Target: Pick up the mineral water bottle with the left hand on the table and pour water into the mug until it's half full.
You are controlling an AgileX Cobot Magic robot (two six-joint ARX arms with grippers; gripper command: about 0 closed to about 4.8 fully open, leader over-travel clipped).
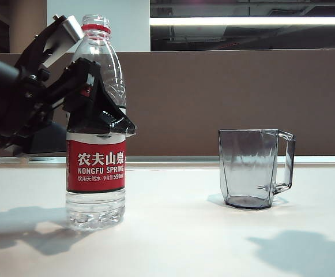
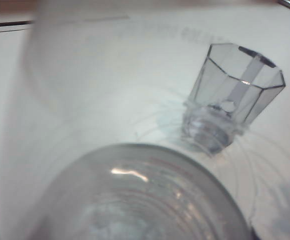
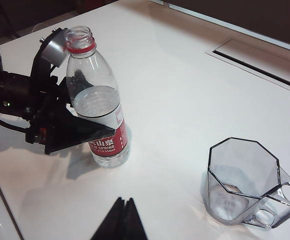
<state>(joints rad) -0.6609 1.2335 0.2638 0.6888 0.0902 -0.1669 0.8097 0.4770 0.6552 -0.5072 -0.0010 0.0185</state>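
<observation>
The mineral water bottle [image 1: 96, 124] stands upright on the left side of the table [image 1: 173, 231], its cap off and its long axis straight up and down. Water fills it to about its shoulder, as the right wrist view shows. Its red label faces the room.

Right at the bottle is the left gripper [image 1: 101, 112]. Its black fingers [image 1: 106, 118] stand spread wide, one on each side of the bottle's body just above the label, so the bottle sits between them rather than off to one side. From where I stand the fingers look close to the plastic, but I cannot tell whether they touch it yet; nothing is squeezed in. The arm comes in from the far left and reaches level toward the bottle. The left wrist view agrees: the clear curved body of the bottle fills most of it.

Well to the right stands the mug [image 1: 253, 168], upright and empty, its handle pointing right. Bare table lies between mug and bottle.

The right gripper [image 3: 121, 220] hangs above the near part of the table, away from both things, its black tips meeting in a point and holding nothing.

My reading is that the left arm is the nearer one by far, already placed for the grasp; closing squarely across the upright body is what comes next.
</observation>
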